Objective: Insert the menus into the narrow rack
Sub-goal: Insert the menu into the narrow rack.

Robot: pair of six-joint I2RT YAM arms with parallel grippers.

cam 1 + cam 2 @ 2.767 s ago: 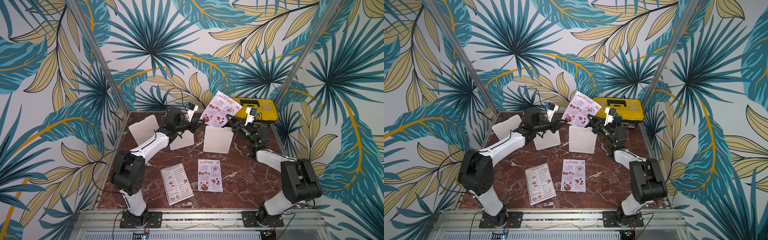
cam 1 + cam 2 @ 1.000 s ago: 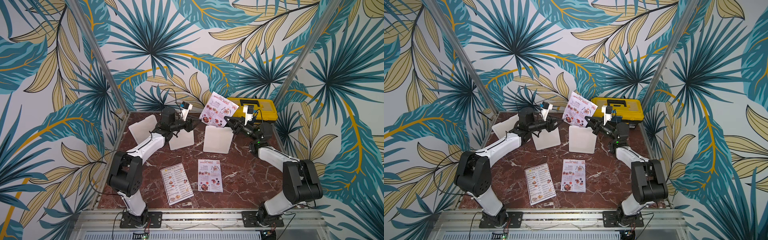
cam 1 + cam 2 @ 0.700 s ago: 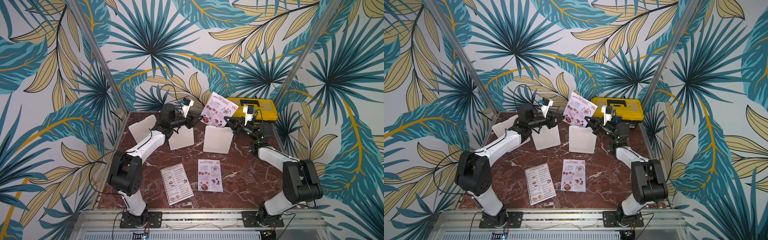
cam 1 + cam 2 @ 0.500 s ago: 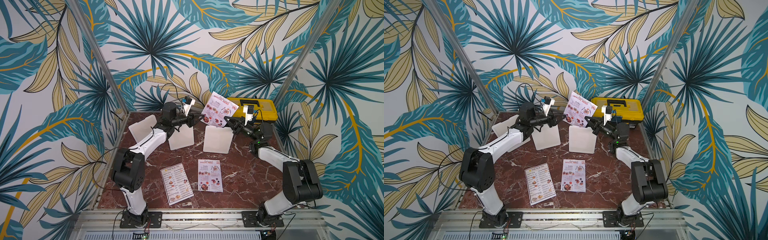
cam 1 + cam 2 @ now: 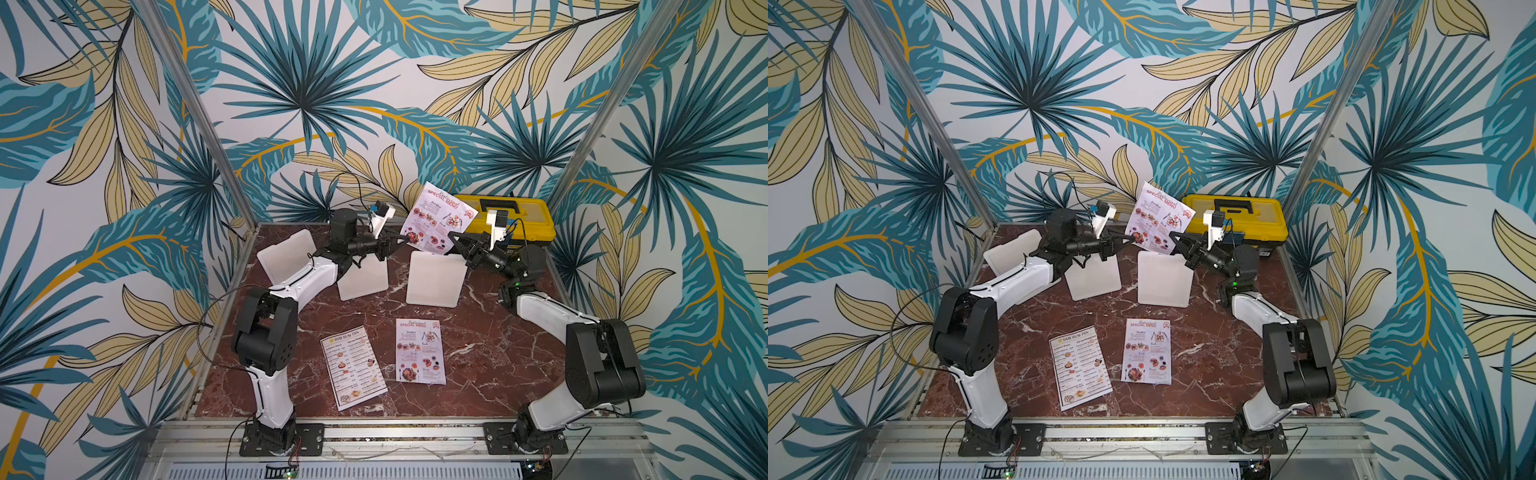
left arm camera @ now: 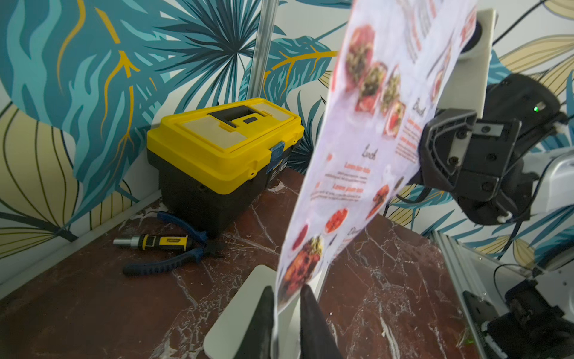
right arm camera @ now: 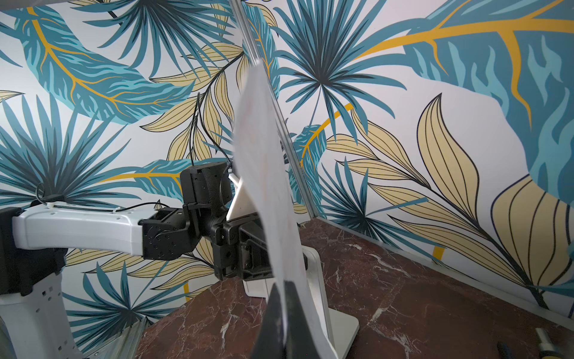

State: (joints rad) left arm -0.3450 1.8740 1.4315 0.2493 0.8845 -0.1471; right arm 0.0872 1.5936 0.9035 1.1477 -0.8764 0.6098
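– Jaws first: how do they stand in both top views?
– The right jaws are clenched on the right edge of the raised menu (image 5: 438, 218) (image 5: 1158, 216), the one titled SPECIAL MENU. The left jaws meet its lower left corner from the opposite side. They are too small there to tell whether they grip.

– Where is that sheet?
– It is upright and tilted, with its lower edge at the top of the white rack (image 5: 434, 278) (image 5: 1165, 280). I cannot tell whether it has entered. The DIM SUM INN menu (image 5: 353, 368) (image 5: 1079, 368) and the second SPECIAL MENU sheet (image 5: 419, 351) (image 5: 1147, 351) lie flat, side by side, on the desk (image 5: 498, 353) (image 5: 1217, 353), well apart from the rack. A second white stand (image 5: 365, 282) (image 5: 1096, 282) stands just left of the rack. A yellow toolbox (image 5: 507, 218) (image 5: 1237, 218) sits at the back.

– Left wrist view?
– The left fingers (image 6: 264, 323) stand close on either side of the sheet's bottom corner, with a sliver of gap showing. I cannot tell whether they pinch it. That corner overlaps the rack's top (image 6: 236, 310). Beside the toolbox (image 6: 223, 143) lie pliers (image 6: 174, 258) and a screwdriver (image 6: 155, 241). The right arm (image 6: 484, 161) is at the sheet's far edge.

– Right wrist view?
– The right fingers (image 7: 270, 323) are pressed together, and the sheet's blank back (image 7: 264, 186) rises from between them. The left arm (image 7: 80, 230) is beyond it, and the rack's base (image 7: 341, 323) rests on the desk.
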